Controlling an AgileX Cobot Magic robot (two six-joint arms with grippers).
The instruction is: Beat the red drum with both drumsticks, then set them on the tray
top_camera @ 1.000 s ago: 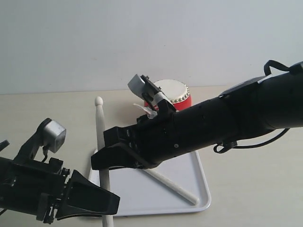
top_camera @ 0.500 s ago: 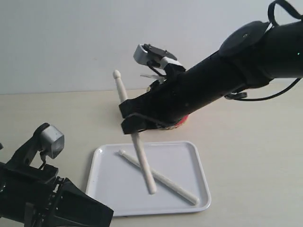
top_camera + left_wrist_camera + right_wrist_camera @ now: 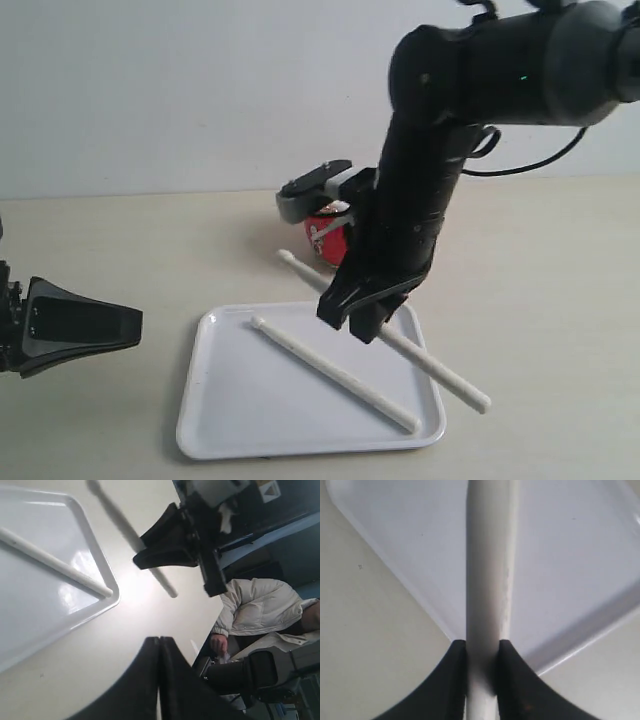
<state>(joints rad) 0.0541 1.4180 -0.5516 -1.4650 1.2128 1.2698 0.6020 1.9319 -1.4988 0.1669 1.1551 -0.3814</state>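
Black arm (image 3: 480, 70), tapered black fingers (image 3: 454, 682), grey camera block (image 3: 296, 206), cable loop (image 3: 532, 164), perhaps green LED (image 3: 522, 78).

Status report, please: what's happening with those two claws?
Right gripper shut on one drumstick over tray. Left gripper shut, empty. Other drumstick lying in tray.

The right arm (image 3: 480, 60) reaches in high from the right and bends steeply down over the far right part of the tray (image 3: 230, 410). Its right gripper (image 3: 356, 318) points downward, jaws clamped on a drumstick (image 3: 440, 372). The left gripper (image 3: 128, 325) is held above the table, well left of the tray, jaws pressed together on nothing, pointing toward the tray
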